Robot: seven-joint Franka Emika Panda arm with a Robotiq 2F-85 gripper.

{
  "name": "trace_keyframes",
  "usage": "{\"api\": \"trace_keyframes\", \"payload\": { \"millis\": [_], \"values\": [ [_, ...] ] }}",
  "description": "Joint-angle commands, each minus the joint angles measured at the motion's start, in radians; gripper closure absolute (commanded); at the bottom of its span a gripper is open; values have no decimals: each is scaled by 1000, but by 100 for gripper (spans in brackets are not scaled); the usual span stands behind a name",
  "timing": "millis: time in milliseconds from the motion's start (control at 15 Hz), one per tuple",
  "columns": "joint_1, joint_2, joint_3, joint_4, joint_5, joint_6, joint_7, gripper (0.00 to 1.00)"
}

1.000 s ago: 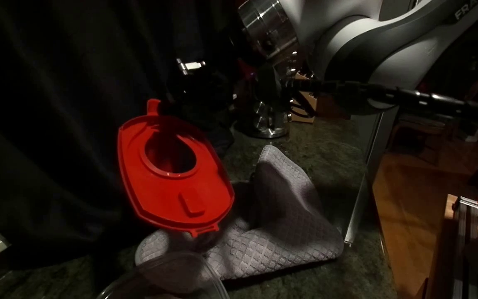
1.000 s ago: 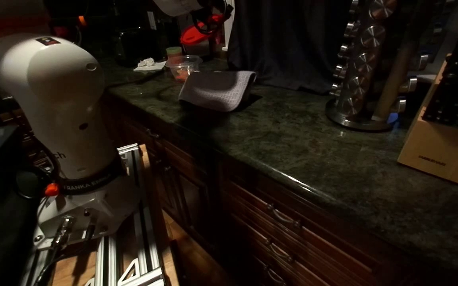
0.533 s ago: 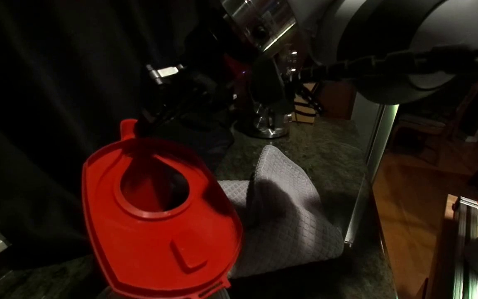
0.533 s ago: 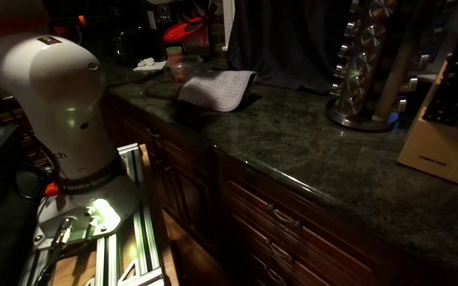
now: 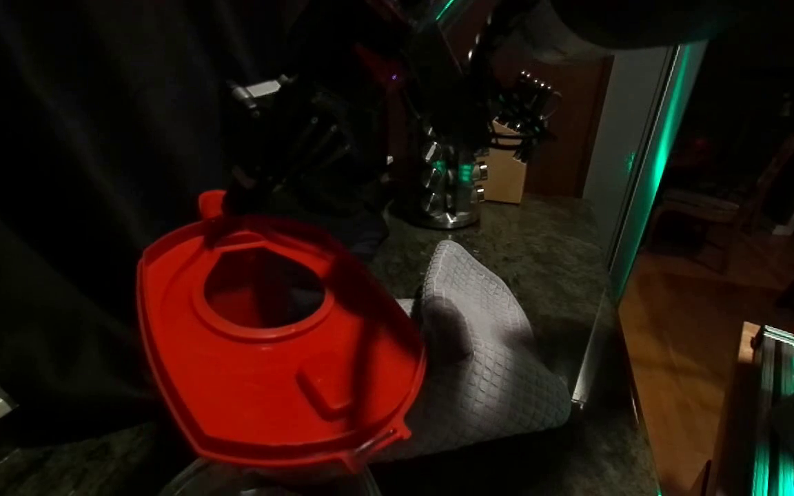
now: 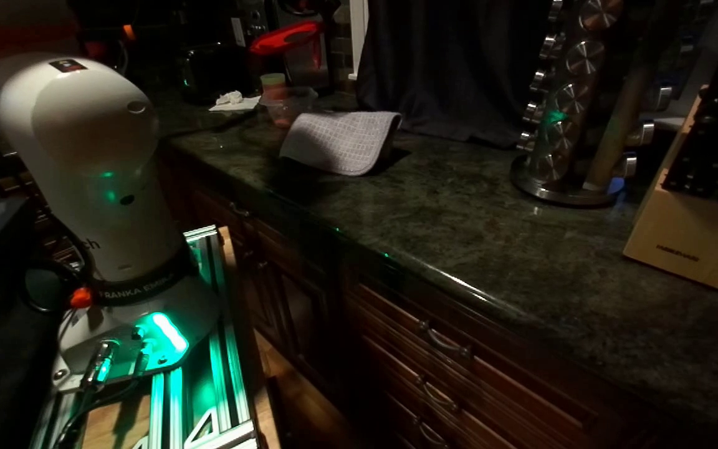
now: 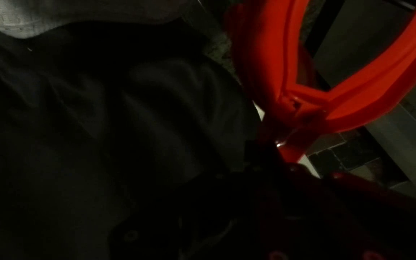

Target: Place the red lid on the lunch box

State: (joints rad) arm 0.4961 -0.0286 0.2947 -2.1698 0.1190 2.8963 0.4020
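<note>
The bright red lid [image 5: 252, 379] is held tilted in the air, with a round hollow in its face. It also shows in an exterior view [image 6: 287, 37] and in the wrist view [image 7: 260, 54]. My dark gripper [image 7: 271, 151] is shut on the tab at one end of the lid; its fingertips are hard to see in the dark. The translucent lunch box [image 5: 266, 480] stands on the counter below the lid, partly hidden by it and cut by the frame edge. In an exterior view the lunch box [image 6: 300, 100] sits behind the mitt, below and apart from the lid.
A grey quilted mitt [image 5: 486, 379] lies folded beside the lunch box. A cup [image 6: 273, 84] and crumpled white paper [image 6: 230, 98] stand near it. A dark curtain [image 5: 80, 207] hangs behind. A spice rack [image 6: 558, 134] and knife block [image 6: 686, 231] stand further along the counter.
The lid, held in the gripper, has come lower and nearer in an exterior view, over the lunch box, then risen slightly and tilted flatter. The light at the robot's base has turned on green.
</note>
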Motion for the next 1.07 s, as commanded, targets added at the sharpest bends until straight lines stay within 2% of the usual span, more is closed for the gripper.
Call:
{"api": "trace_keyframes", "payload": {
  "millis": [0,333,400,800,1000],
  "values": [
    [0,-33,-15,17,126,-95,-109,99],
    [10,-58,-26,51,340,-198,-265,99],
    [-29,-63,11,59,365,-224,-280,99],
    [-43,-64,13,82,517,-382,-330,99],
    [-47,-37,22,75,586,-420,-349,99]
  ]
}}
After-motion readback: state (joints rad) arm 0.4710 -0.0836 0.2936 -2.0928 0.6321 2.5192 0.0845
